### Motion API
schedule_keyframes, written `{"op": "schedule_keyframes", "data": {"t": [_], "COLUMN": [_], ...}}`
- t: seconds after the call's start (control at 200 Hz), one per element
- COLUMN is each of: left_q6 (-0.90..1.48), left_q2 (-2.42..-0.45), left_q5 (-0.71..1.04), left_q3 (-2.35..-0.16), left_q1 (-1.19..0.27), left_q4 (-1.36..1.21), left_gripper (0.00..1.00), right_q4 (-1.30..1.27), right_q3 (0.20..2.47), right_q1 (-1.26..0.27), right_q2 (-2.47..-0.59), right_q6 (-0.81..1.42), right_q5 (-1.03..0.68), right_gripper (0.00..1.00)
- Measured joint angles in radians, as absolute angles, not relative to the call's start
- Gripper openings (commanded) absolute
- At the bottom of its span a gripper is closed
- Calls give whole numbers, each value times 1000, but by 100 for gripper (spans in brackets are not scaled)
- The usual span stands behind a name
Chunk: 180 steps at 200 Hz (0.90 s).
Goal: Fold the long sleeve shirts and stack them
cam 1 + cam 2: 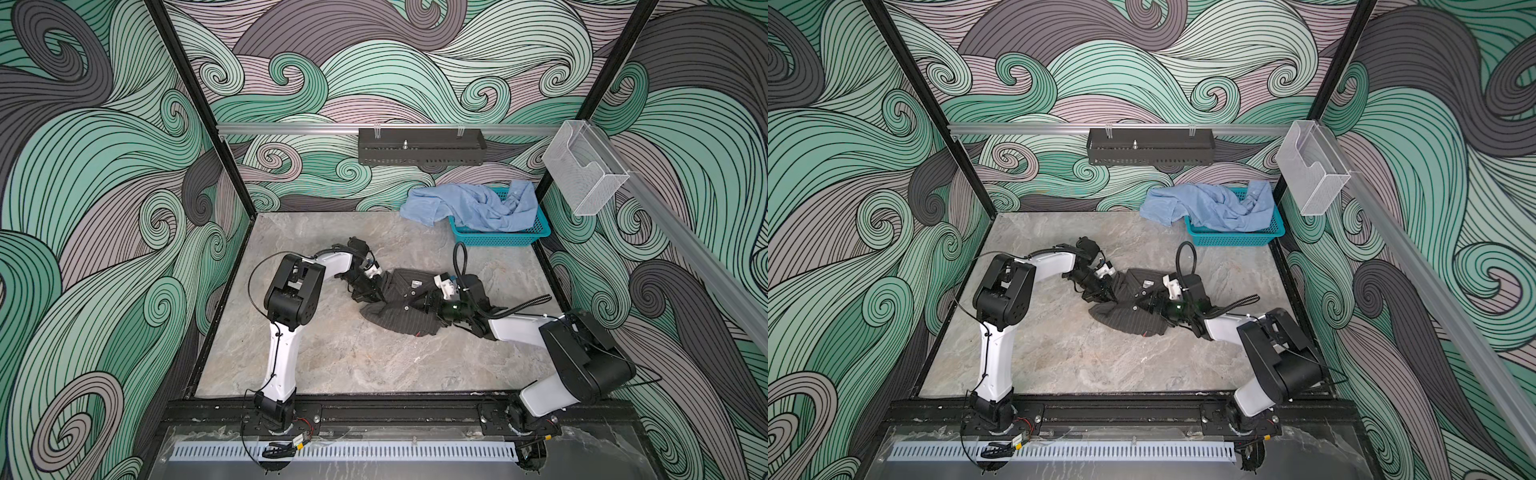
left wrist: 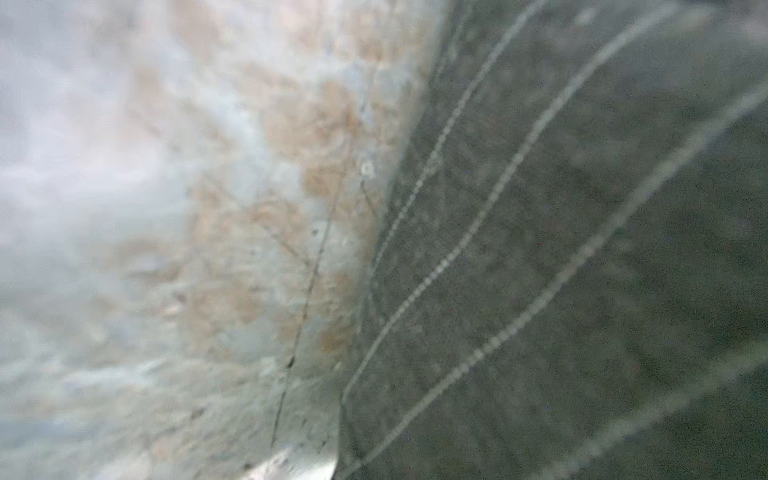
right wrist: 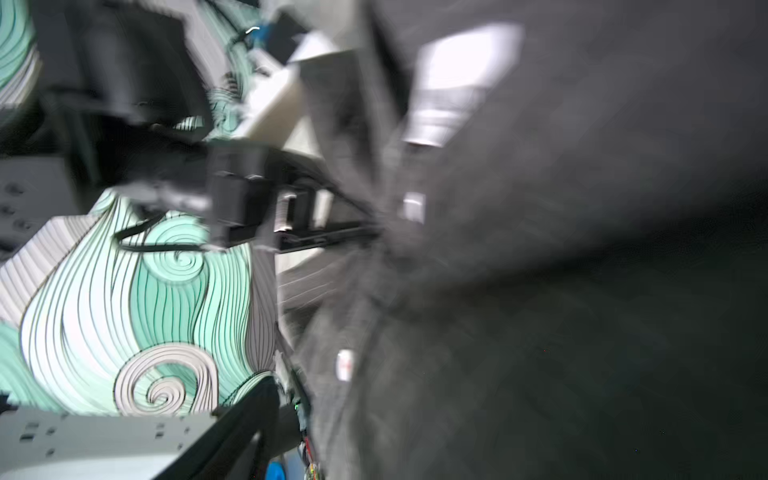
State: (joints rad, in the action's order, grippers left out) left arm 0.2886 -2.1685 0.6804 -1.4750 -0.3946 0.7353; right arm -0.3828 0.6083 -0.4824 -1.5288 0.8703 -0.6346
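The charcoal shirt [image 1: 399, 322] is bunched mid bench [image 1: 353, 357] (bare surface all round), left edge pinched by the clenched left gripper [image 1: 377, 294]; the state of the right gripper [image 1: 424, 300] cannot be told. The blue shirt [image 1: 478, 208] is draped over the far-right basket [image 1: 500, 239].

The counter [image 1: 353, 361] is a grey, marble-patterned slab. A dark pinstriped shirt [image 1: 399, 316] lies crumpled just off its centre, toward three o'clock. A teal basket [image 1: 498, 240] stands in the one o'clock corner. It holds a light blue shirt [image 1: 478, 208], whose loose end spills over the basket's nine o'clock rim onto the counter.
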Motion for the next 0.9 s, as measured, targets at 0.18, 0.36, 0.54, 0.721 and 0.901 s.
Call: {"op": "schedule_keyframes", "data": {"t": [0.18,0.36,0.54,0.721,0.901], "left_q6": [296,300,307,320,313], "left_q2": [-2156,-2136,-2085,-1967,-1778], "left_q5": [680,668,636,592,552], "left_q3": [-1456,-1430,-1378,-1335,-1338], "left_q1": [-395,-395,-389,-368,-354], "left_q4": [728,717,716,728,746], "left_gripper": [0,0,24,73,76], "right_q4": [-83,237,472,577,579], "right_q3": [873,970,933,878,878], "right_q1": [-543,-551,-526,-421,-353], "right_q2": [-1452,-1438,-1434,-1371,-1355], "right_q6": [791,689,603,527,461], "right_q5": [-592,-468,-324,-278,-310], "right_gripper": [80,83,85,87,84]}}
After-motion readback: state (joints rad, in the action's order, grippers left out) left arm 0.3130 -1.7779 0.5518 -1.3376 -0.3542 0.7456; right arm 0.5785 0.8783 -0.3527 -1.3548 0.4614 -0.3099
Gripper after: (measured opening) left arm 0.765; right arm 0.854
